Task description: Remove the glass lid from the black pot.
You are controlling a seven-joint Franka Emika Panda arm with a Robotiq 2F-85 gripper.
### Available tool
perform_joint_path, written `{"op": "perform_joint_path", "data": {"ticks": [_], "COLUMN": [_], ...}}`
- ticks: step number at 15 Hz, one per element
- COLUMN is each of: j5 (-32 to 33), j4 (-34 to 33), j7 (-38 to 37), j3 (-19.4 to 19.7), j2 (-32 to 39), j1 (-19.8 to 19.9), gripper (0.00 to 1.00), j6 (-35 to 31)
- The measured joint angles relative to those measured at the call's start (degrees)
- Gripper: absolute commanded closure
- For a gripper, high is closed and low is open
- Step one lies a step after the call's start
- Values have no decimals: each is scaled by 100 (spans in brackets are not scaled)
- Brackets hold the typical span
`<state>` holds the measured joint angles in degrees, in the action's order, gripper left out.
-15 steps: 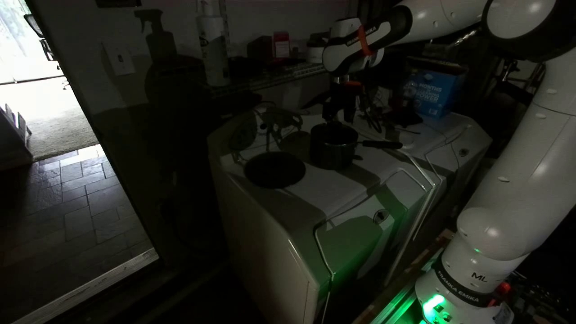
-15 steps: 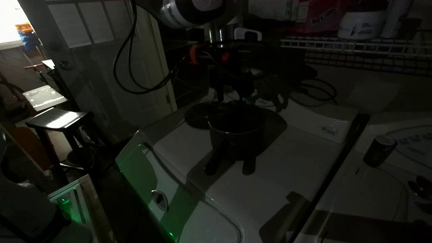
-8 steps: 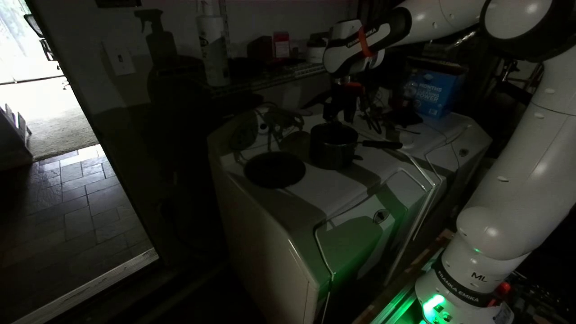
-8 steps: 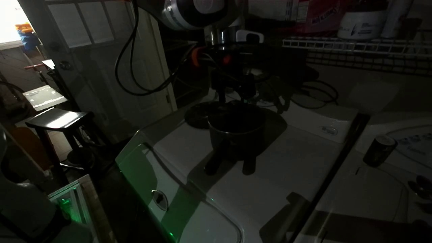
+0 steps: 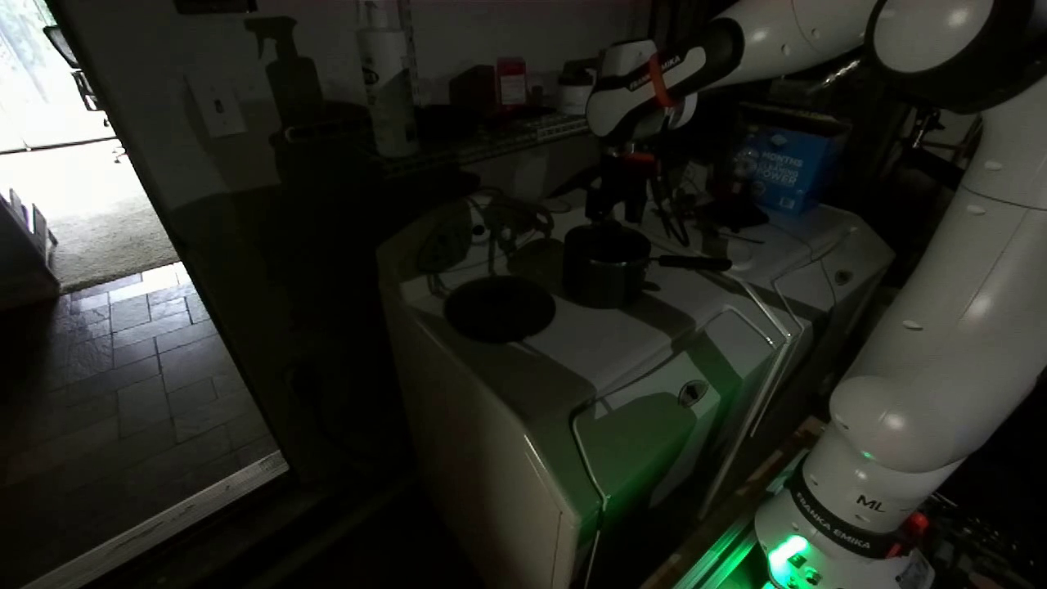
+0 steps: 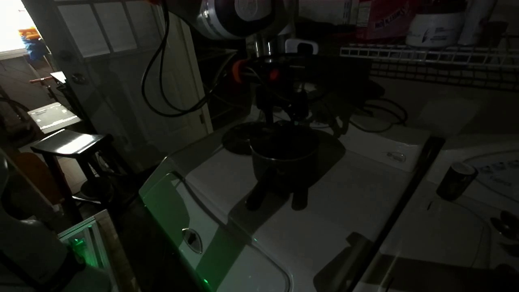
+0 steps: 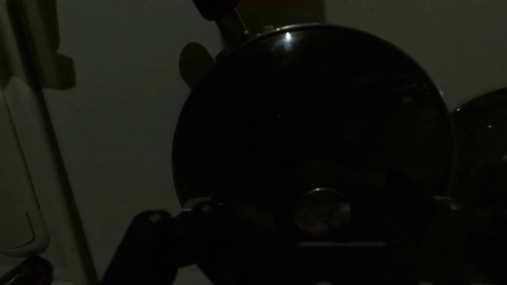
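One tool (image 5: 617, 220), seemingly agape over lid (image 7: 313, 114)

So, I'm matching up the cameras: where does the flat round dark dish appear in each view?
In an exterior view: flat round dark dish, just left of centre.
In an exterior view: dish, left of centre, partly hidden.
Wrist view: dish, cut off at right edge.
Shared landmark: squat black cylindrical pot beside it.

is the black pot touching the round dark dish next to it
Apart. In an exterior view, a narrow strip of the white machine top shows between the black pot and the round dark dish.
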<state>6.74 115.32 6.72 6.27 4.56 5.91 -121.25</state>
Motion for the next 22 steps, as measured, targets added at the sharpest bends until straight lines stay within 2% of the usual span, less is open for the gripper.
{"op": "perform_joint_path", "data": {"ticks": [1,6,22], "j5": [0,-34,-49], "j4": [0,-5,-224], "j7": [-16,-75,-181], "j3": [0,-11,21], "j2": [10,40,-1], "j1": [0,-5,4], "gripper": [29,65,66], "j6": [-18,-53,-53]}}
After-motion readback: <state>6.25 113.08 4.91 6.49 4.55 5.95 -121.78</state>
